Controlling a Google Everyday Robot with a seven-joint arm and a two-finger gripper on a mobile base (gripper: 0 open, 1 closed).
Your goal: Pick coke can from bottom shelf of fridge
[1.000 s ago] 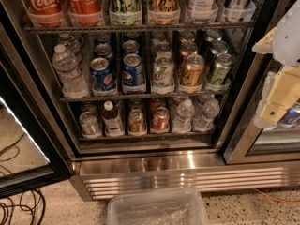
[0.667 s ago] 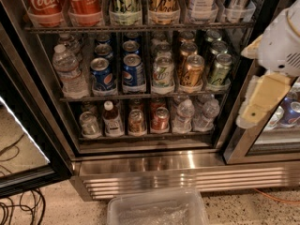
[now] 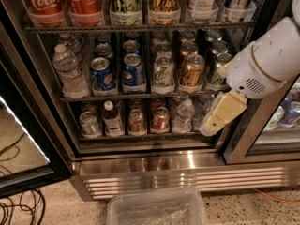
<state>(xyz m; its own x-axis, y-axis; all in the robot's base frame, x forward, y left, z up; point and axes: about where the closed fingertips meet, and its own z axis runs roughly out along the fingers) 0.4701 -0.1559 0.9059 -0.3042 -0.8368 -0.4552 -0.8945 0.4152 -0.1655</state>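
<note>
Stainless-steel drinks fridge (image 3: 154,165) fills the frame; its low dark wire bottom shelf (image 3: 140,136), lower middle, carries one silver can (image 3: 89,123), one red-capped bottle (image 3: 112,118), one copper-brown can (image 3: 137,121), the small red coke can (image 3: 160,119) and two clear water bottles (image 3: 183,116), with little headroom above. At the shelf's right end hangs the cream gripper (image 3: 209,127), hiding what stands behind; it is open and empty.

Speckled beige floor (image 3: 243,212) carries stainless-steel fridge (image 3: 154,179), clear plastic bin (image 3: 157,211) just before it, black cables (image 3: 18,211) left, thin orange cable (image 3: 277,199) right. Cream two-finger gripper (image 3: 213,124) above, at fridge's lower right.
</note>
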